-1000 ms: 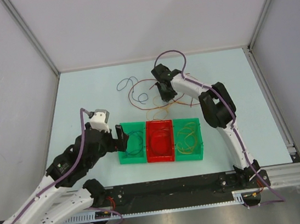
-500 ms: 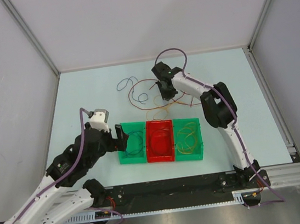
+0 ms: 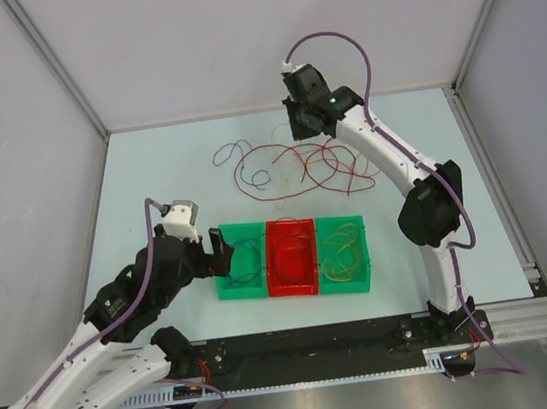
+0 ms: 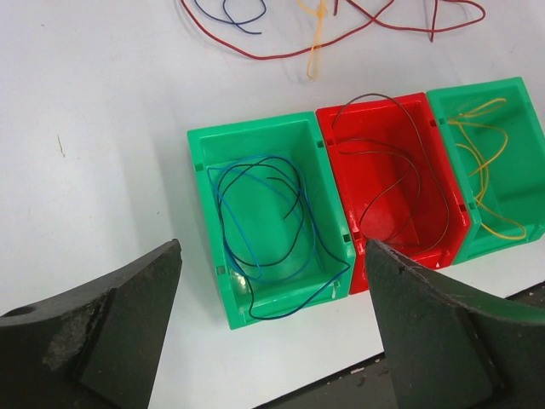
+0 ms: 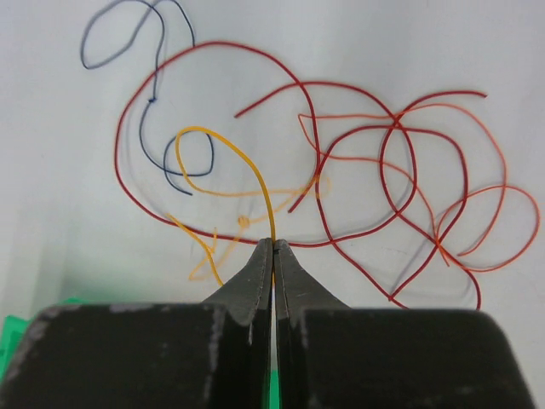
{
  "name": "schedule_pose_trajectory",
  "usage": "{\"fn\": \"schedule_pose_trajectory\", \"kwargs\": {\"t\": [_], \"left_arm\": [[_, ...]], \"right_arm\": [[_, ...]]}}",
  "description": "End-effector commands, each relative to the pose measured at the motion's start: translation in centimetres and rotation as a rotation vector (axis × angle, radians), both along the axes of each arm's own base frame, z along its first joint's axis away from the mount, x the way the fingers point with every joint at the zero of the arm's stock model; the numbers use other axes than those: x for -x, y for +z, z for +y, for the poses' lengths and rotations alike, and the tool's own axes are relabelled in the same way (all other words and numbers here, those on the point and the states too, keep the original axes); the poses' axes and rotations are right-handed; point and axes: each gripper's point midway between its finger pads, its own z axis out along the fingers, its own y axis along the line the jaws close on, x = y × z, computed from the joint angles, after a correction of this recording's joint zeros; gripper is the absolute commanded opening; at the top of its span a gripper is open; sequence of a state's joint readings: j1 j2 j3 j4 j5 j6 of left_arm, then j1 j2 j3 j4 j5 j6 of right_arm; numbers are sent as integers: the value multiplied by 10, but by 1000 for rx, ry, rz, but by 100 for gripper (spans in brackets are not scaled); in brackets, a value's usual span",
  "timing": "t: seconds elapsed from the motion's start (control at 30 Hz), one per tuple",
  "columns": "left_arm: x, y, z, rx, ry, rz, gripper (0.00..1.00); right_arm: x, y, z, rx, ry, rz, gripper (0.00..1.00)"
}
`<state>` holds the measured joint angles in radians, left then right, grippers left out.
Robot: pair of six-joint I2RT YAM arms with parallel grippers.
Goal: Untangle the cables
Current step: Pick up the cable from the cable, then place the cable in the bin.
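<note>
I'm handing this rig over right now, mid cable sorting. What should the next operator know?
Right gripper: shut on a yellow-orange cable, above the tangle at the far side.
Left gripper: open, empty, beside the left green bin.
Done: blue wires lie in the left green bin, darker ones in the red bin, yellow ones in the right green bin.
Left: red cable, blue cable and orange strands, crossed on the table.

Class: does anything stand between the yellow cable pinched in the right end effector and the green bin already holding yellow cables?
No solid obstacle shows. The right end effector pinches the yellow cable, and the green bin sits open. Only the red cables lie between, and the yellow cable's trailing part appears to cross them.
</note>
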<state>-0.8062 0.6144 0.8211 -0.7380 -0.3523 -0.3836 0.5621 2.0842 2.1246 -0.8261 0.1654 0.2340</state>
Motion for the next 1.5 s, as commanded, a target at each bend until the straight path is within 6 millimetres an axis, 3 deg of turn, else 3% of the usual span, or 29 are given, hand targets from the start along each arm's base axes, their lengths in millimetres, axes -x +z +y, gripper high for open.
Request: {"fn": "schedule_pose_trajectory", "kwargs": {"t": [0.0,0.23,0.4,0.87,1.13,1.27,1.47], "left_arm": [[-2,8,-1,22,-6,-33,93],[-2,10,-1,32,-8,-39,93],[-1,11,-1,40,-9,-45,93],[1,12,-1,50,-12,-48,92],[0,11,-1,48,-11,-46,92],[0,10,-2,44,-11,-40,92],[0,9,-3,42,-17,-36,92]], "right_arm": [[10,76,-6,-54,-6,-135,0],[26,162,-15,-135,-13,-304,0],[45,206,-20,-184,-8,-402,0],[133,328,-48,-363,49,-721,0],[168,350,-69,-401,74,-798,0],[186,344,-66,-408,155,-794,0],[206,317,-76,-380,178,-755,0]]}}
